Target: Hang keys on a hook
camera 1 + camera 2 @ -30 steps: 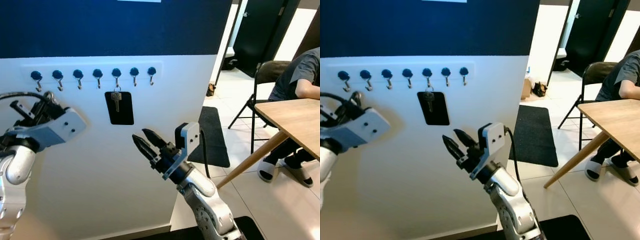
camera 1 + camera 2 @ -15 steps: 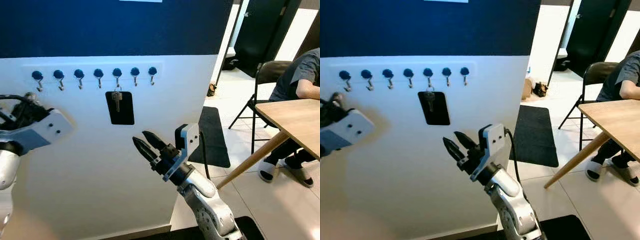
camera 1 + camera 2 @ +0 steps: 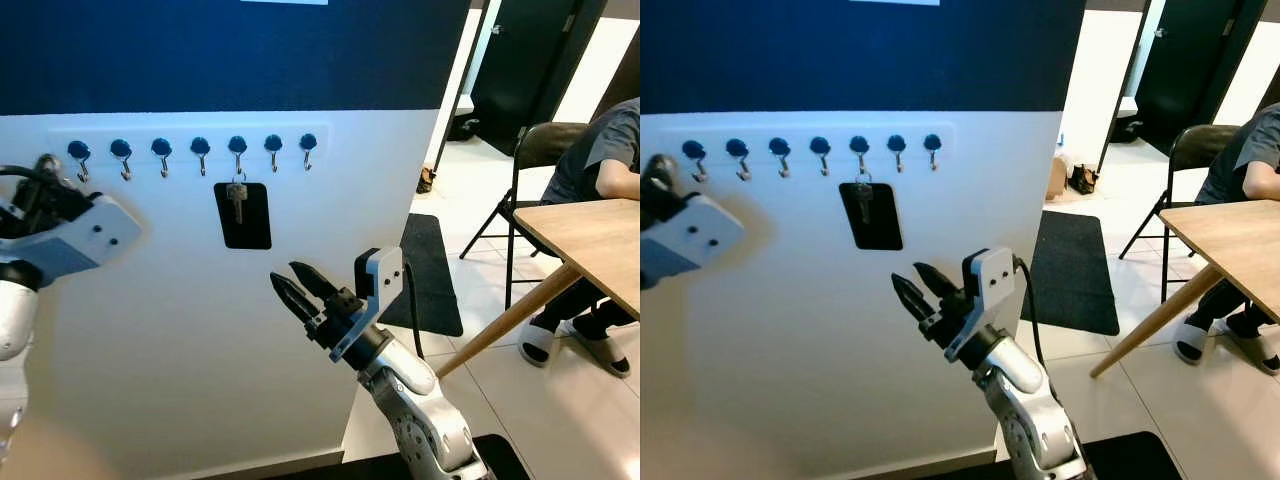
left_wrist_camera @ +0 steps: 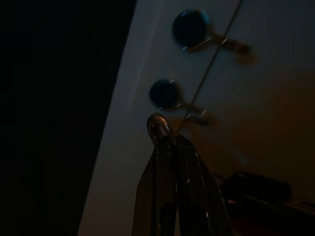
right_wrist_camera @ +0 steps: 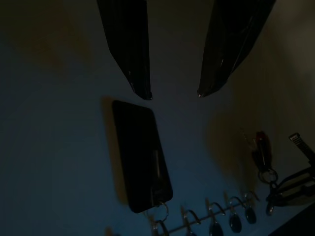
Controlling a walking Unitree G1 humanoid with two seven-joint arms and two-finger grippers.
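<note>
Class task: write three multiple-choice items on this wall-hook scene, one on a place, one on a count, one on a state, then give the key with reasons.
1. Where does the silver key with its black rectangular tag hang?
A. on the fifth hook from the left
B. on the first hook from the left
C. on the wooden table

2. How many blue-capped metal hooks are in the row on the white wall?
A. five
B. seven
C. nine

3. How does the right claw stand?
A. shut on a key
B. shut and empty
C. open and empty

Key: 1 A, the key ring sits on the fifth cap, above the tag. 2 B, seven caps count across the row. 3 C, its two black fingers are spread with only wall between them.

The left claw, shut on a metal key ring, is up by the leftmost hooks.
</note>
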